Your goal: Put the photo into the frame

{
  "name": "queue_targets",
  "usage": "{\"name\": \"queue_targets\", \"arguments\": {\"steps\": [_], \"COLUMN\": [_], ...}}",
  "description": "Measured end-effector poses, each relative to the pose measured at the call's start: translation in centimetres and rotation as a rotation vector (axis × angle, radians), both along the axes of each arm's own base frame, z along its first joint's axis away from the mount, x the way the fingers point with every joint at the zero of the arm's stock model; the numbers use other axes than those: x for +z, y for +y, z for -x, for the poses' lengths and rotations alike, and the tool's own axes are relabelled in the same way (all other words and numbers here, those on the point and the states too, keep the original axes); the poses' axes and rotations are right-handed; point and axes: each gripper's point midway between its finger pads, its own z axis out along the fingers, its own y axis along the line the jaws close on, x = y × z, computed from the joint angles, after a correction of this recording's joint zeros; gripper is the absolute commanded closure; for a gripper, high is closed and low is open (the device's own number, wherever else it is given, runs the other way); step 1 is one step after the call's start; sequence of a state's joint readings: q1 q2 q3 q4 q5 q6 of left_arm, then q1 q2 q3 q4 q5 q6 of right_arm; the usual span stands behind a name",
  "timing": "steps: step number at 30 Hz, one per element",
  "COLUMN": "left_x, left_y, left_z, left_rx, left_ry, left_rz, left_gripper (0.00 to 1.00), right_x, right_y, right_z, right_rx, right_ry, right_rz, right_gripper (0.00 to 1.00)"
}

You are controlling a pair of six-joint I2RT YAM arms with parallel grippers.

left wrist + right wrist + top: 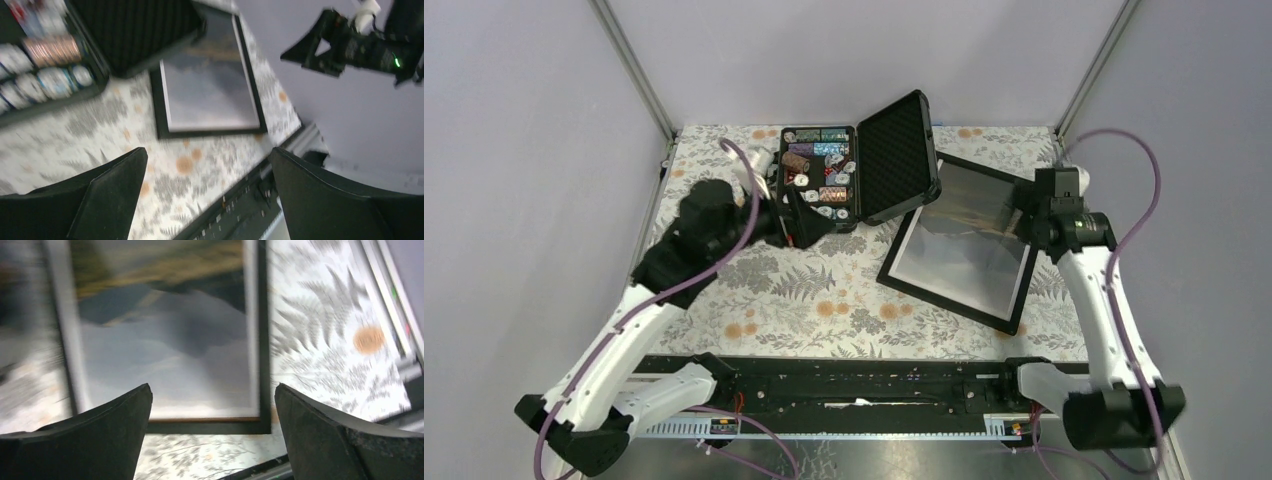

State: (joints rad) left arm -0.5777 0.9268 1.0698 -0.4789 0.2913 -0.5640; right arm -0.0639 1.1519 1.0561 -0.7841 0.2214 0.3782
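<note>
On the counter (pixel 804 300), R half, the frame (pixel 944 307) lies flat w/ black front up. The photo (pixel 969 250) shows inside its border, so by the look of it the photo is seated already; can't tell if the back is closed.

Right fingers (pixel 325 435) hang spread wide and empty over the frame's right edge. In the wrist view the frame's near edge sits between them, w/ the photo stretching away ahead. Left fingers (pixel 105 195) are also spread and empty, up by the case of poker chips (pixel 819 180), well apart from the frame. So R arm is far nearer and should make any press or nudge.

Frame's long axis seems to run near-to-far, skewed, far end leaning right; the overhead view makes it near square, so not sure.

Room:
- Far-left corner is tucked under the case's open lid (pixel 899 155): no sliding that way.
- Near corner is close to the rail (pixel 864 385) at the counter's front.
- Bare counter is left of the frame and in front of the case.
</note>
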Motion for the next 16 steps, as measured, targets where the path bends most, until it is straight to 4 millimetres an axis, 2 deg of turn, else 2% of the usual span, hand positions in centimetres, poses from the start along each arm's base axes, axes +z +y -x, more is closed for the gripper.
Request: {"name": "queue_targets", "arguments": {"steps": [3, 4, 5, 7, 9, 12, 14, 16], "left_x": [6.5, 9.0, 11.6, 16.4, 20.4, 23.9, 25.5, 26.2], "left_y": [1.5, 2.2, 3.1, 5.0, 6.9, 9.4, 10.8, 11.9], "left_z": [-0.9, -1.0, -1.0, -0.7, -0.1, 1.1, 1.8, 2.2], "left_rx": [0.075, 0.107, 0.142, 0.216, 0.285, 0.365, 0.412, 0.453], "left_ry": [-0.151, -0.208, -0.267, -0.378, -0.473, -0.555, -0.597, -0.617], "left_rz": [0.006, 0.010, 0.018, 0.041, 0.065, 0.085, 0.095, 0.096], "left_gripper": [0.01, 0.01, 0.01, 0.01, 0.01, 0.01, 0.01, 0.01], "right_x": [8.9, 11.7, 15.5, 19.9, 24.5, 31.7, 34.9, 36.2], "right_y": [5.4, 7.3, 8.9, 9.7, 10.1, 10.0, 9.7, 9.5], "right_z": [-0.7, -0.3, 0.9, 3.2, 5.9, 10.8, 13.1, 14.6], "right_rx": [0.189, 0.258, 0.333, 0.390, 0.439, 0.507, 0.530, 0.549], "right_ry": [-0.223, -0.306, -0.418, -0.556, -0.700, -0.935, -1.051, -1.118], "right_rz": [-0.011, -0.048, -0.102, -0.153, -0.188, -0.207, -0.197, -0.187], "right_gripper": [0.00, 0.00, 0.00, 0.00, 0.00, 0.00, 0.00, 0.00]}}
